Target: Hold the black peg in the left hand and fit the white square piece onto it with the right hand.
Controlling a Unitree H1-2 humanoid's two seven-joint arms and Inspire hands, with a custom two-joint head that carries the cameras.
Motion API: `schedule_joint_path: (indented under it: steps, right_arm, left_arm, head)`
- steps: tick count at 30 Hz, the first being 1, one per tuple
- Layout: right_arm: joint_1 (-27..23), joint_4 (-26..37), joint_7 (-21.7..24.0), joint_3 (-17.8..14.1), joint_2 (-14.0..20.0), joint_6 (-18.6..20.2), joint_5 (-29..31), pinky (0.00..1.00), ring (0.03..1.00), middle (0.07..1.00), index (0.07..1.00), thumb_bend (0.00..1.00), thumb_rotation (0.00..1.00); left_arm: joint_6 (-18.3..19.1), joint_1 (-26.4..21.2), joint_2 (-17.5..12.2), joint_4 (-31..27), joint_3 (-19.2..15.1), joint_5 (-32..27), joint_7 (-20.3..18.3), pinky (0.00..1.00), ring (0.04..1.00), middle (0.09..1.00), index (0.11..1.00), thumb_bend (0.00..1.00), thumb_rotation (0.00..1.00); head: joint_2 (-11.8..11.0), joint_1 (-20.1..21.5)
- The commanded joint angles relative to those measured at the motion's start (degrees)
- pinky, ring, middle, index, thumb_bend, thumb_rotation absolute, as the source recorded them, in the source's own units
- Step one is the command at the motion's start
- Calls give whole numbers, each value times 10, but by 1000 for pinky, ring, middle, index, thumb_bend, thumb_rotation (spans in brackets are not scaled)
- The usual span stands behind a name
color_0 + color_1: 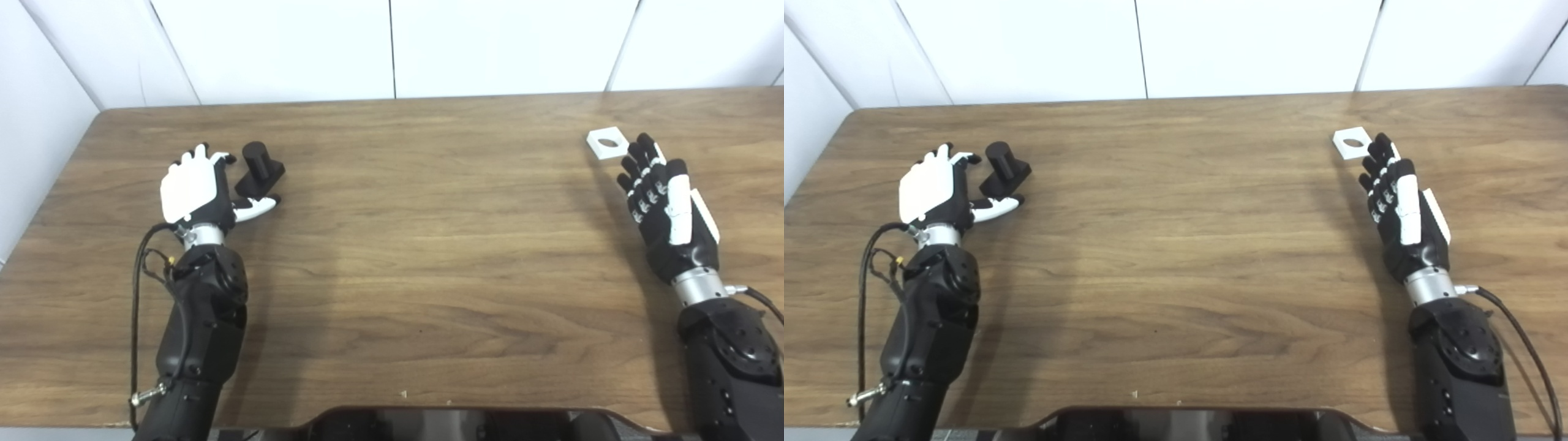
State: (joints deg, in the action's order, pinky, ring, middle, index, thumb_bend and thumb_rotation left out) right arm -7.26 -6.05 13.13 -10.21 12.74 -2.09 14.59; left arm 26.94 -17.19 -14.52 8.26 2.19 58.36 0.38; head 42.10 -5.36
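Left hand [191,190] open beside black peg [260,168], peg upright

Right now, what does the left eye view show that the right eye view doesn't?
Only the left eye view shows extra wall left of the table. Only the right eye view shows the right arm's cable running down past the forearm. Both share the black peg beside the open left hand and the white square piece by the open right hand.

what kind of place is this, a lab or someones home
Most likely a lab or robot test bench, not a home. A bare wooden table stands against plain white wall panels, and the only items on it are test parts: a black peg and a white square piece with a hole.
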Motion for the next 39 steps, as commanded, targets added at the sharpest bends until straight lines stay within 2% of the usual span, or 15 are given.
schedule_joint_path:
  steps: [1,9,14,19,23,33,39]
  right_arm:
    - [45,-38,2,9,-31,-12,11,1000,1000,1000,1000,586,1000]
    - [50,-33,1,7,-32,-11,16,1000,1000,1000,1000,577,1000]
    - [52,-36,2,5,-33,-16,18,1000,1000,1000,1000,565,1000]
    - [57,-28,-2,5,-32,-9,18,1000,1000,1000,1000,593,1000]
    - [59,-24,-1,4,-30,-6,20,1000,1000,1000,1000,591,1000]
    - [60,-33,0,2,-29,-18,18,1000,1000,1000,1000,572,1000]
    - [58,-32,0,1,-27,-15,19,1000,1000,1000,1000,580,1000]
  left_arm:
    - [-2,-36,-14,2,1,-4,19,1000,1000,999,800,792,436]
    - [-3,-54,-18,44,15,-25,41,1000,1000,993,783,818,453]
    - [-3,-66,-23,69,29,-36,53,1000,1000,988,778,801,435]
    - [-1,-77,-26,88,37,-41,55,1000,1000,988,768,791,426]
    - [-2,-81,-27,98,42,-43,59,1000,1000,976,727,794,413]
    - [-1,-75,-31,100,49,-47,76,1000,1000,940,654,791,301]
    - [-4,-70,-35,94,54,-53,85,1000,1000,911,576,804,219]
  head:
    - [0,-1]
    - [-1,6]
    - [-2,11]
    - [-3,14]
    - [-2,13]
    - [-3,10]
    - [-2,8]
